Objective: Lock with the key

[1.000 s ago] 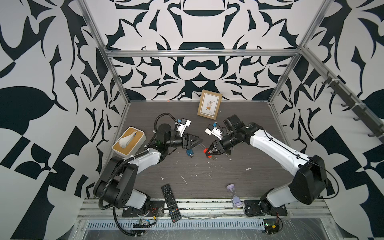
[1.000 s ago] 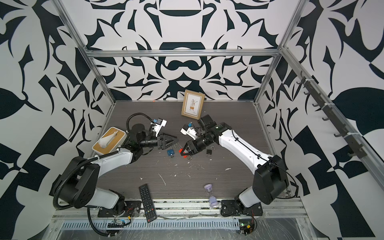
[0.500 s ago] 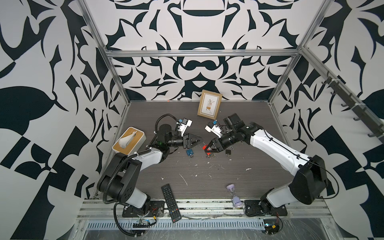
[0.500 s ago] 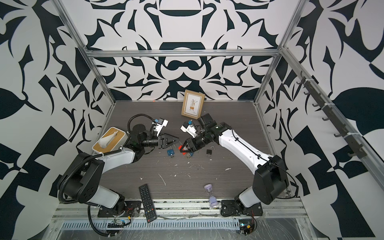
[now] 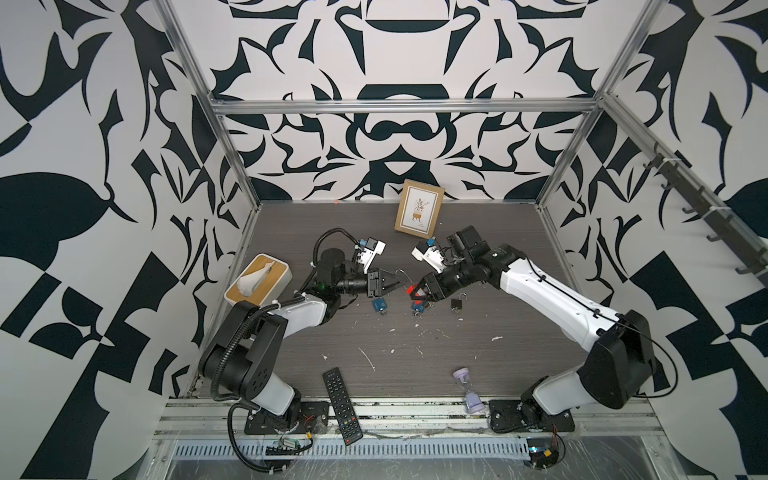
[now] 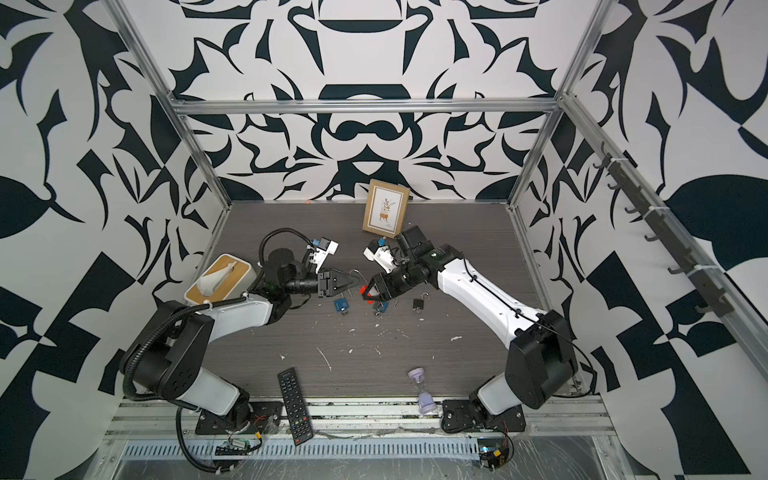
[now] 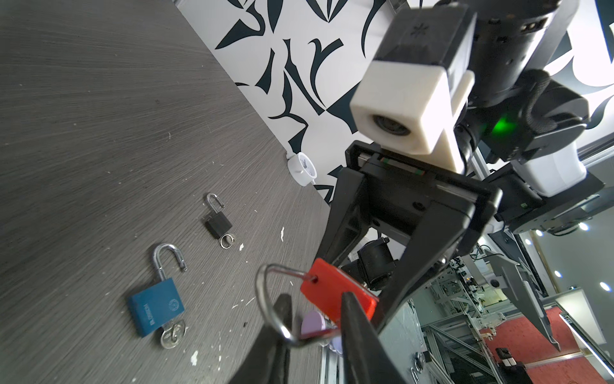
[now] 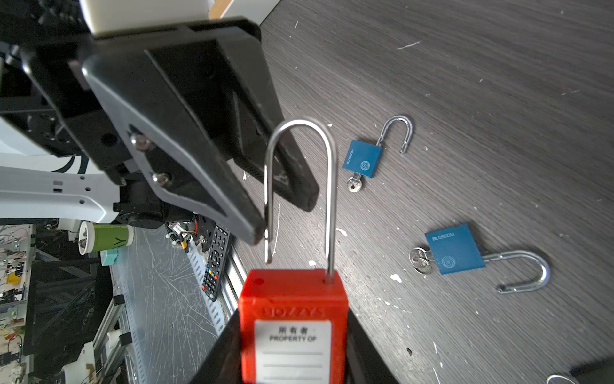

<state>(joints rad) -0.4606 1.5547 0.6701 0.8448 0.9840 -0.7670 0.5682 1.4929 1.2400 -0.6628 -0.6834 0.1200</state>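
Note:
My right gripper (image 8: pixel 292 332) is shut on the body of a red padlock (image 8: pixel 292 299) and holds it above the table, in both top views at the middle (image 5: pixel 411 289) (image 6: pixel 363 289). Its long steel shackle (image 8: pixel 300 123) is open, with one leg out of the body. My left gripper (image 7: pixel 314 319) (image 5: pixel 403 283) meets it from the left. Its jaws have narrowed onto the shackle (image 7: pixel 260 299), one finger inside the loop and one outside. No key shows on the red padlock. Keys stick out of two open blue padlocks (image 8: pixel 362 159) (image 8: pixel 453 252) on the table below.
A small black padlock (image 5: pixel 457 303) lies right of the blue ones. A tissue box (image 5: pixel 257 282) stands at the left, a picture frame (image 5: pixel 419 212) leans at the back, and a remote (image 5: pixel 342 405) and a purple hourglass (image 5: pixel 467 388) lie near the front edge. White scraps litter the table.
My left gripper has narrowed its jaws onto the shackle. The right arm has shifted the padlock a little.

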